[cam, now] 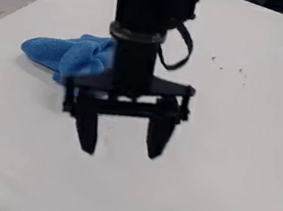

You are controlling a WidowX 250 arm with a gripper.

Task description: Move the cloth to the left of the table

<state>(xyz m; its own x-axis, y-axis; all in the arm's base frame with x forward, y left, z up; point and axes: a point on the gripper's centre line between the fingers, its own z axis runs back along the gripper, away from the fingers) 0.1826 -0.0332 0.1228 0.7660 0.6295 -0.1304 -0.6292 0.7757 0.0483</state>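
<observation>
Blue cloth (pixel 75 59): bunched, likely light, soft and limp; best pinched at a raised fold.
Black fingers (pixel 160 135): spread apart, grasping nothing, above the white worktop (pixel 229 167).

Arm (pixel 138 59) is mostly black, thick above, slimmer below a dull greyish collar (pixel 136 35). Black cable (pixel 190 47) bows out in a loop at one side. Hand (pixel 120 155) is black too: broad crosspiece (pixel 133 82) with knobbly ends, straight bar (pixel 120 108) beneath, two long fingers (pixel 160 136) that taper to narrow tips.
</observation>
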